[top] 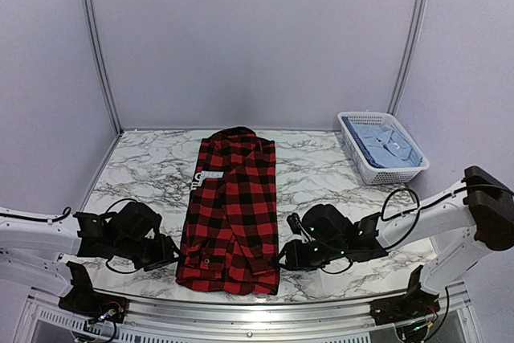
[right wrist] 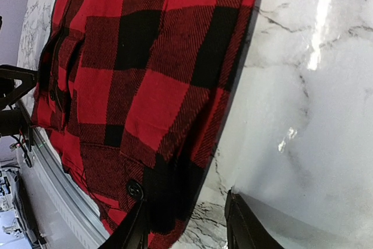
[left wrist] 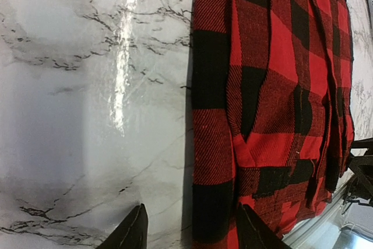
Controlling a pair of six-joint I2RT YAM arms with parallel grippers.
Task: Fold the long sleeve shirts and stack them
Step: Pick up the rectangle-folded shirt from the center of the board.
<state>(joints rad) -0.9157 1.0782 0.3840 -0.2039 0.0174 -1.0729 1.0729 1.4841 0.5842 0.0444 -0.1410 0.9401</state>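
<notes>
The red-and-black check shirt (top: 231,206) lies flat in the middle of the marble table, folded lengthwise into a long strip with its collar at the far end. My left gripper (top: 165,253) sits low at the shirt's near left edge. In the left wrist view its jaws (left wrist: 192,231) stand apart over that edge of the shirt (left wrist: 280,86), gripping nothing. My right gripper (top: 289,256) is at the near right edge, open too (right wrist: 189,228), with the side edge of the shirt (right wrist: 145,56) lying between its fingers. The pale blue shirt (top: 387,144) lies in the basket.
A white lattice basket (top: 393,176) stands at the back right of the table. Bare marble (top: 144,174) shows on both sides of the check shirt. The table's metal front rail (top: 241,303) runs just below the shirt's hem.
</notes>
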